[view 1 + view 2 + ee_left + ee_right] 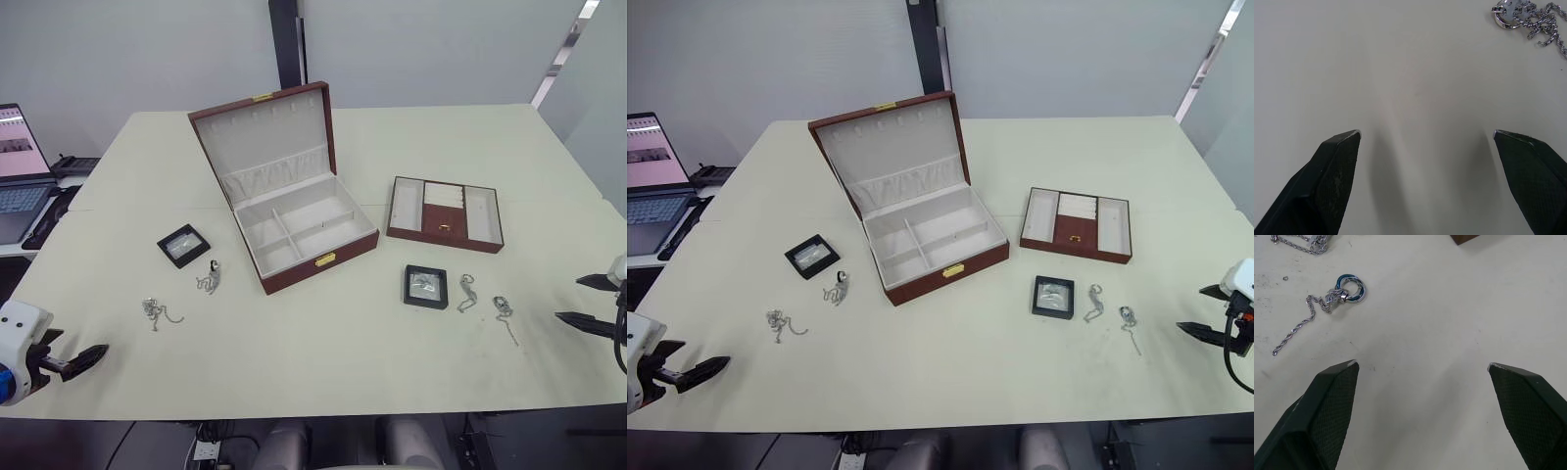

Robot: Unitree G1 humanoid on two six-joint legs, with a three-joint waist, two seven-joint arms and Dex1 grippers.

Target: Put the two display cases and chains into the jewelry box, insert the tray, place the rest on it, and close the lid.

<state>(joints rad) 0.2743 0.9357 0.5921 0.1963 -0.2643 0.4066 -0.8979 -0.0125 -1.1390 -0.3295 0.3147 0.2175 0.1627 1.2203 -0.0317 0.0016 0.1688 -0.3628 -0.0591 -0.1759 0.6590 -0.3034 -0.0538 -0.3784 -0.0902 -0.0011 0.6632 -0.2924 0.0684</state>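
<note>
Jewelry box stands open as both claws wait at the bench edge

Nearest the robot, the left claw [86, 357] and the right claw [586, 301] hover low over the cream bench [323, 362], each with fingers spread wide and holding nothing. Just beyond them lies the jewellery: a loose chain [157, 312] and a clumped piece [209, 280] on the left, a short chunky-linked piece [466, 291] and a ring trailing a thin chain [505, 313] on the right. One display case [425, 286] sits beside the right-hand pieces, the other [183, 245] on the left. Past these, the jewelry box [304, 235] rests mid-bench, its lid [265, 137] raised and its cream compartments bare. The brown tray [445, 212] sits apart to the right of the box. No item appears packed yet, so the first step seems in hand: the next move likely calls for a claw to reach forward, close on a display case and carry it into the box.
</note>
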